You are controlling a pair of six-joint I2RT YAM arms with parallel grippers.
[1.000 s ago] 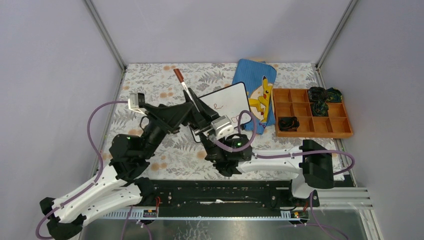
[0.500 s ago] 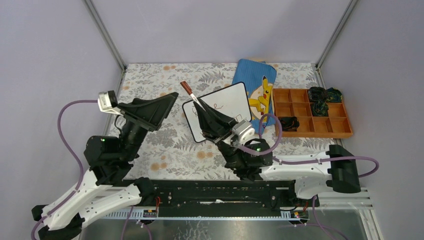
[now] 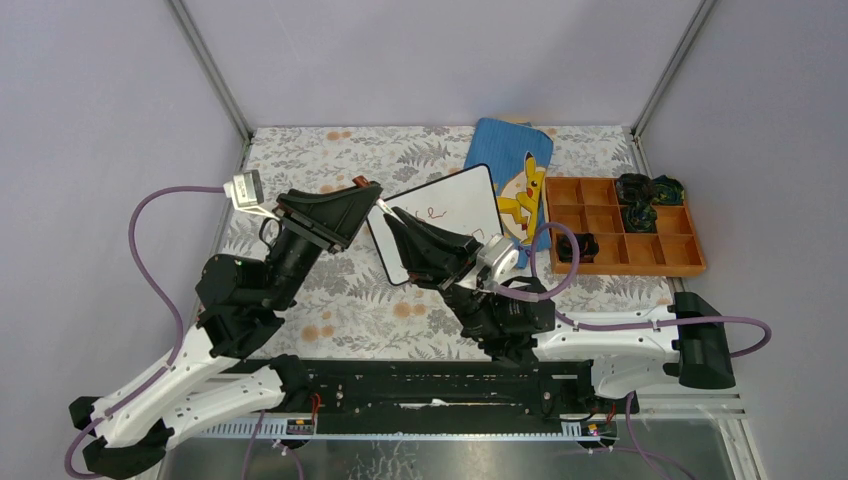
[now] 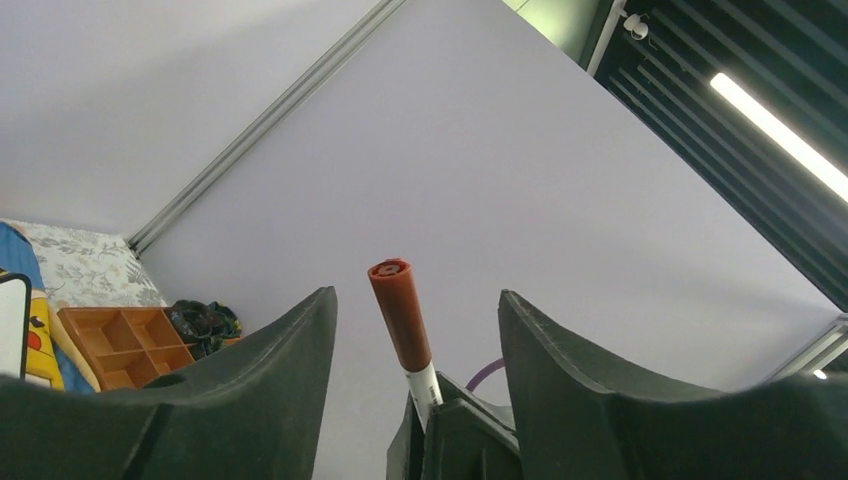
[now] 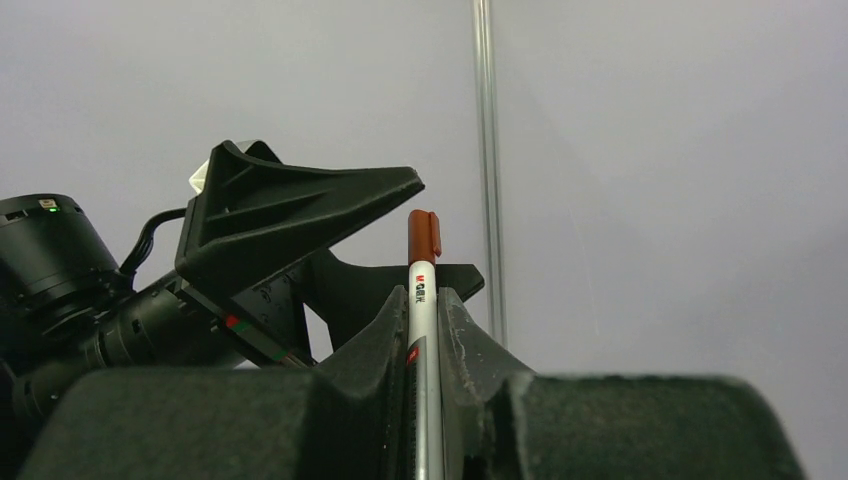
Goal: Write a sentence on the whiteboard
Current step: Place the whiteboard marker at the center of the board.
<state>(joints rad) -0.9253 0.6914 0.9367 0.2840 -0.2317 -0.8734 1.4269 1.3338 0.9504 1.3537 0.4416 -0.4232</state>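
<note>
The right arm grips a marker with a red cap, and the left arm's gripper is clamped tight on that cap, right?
Not clamped: the left gripper stands open, a finger on either side of the cap and clear of it, as the left wrist view shows. The right gripper does grip the marker.

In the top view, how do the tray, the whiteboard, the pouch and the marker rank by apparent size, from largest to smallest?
1. tray
2. whiteboard and pouch: they look alike, and each is partly covered, so I do not rank them
3. marker, only partly visible
</note>
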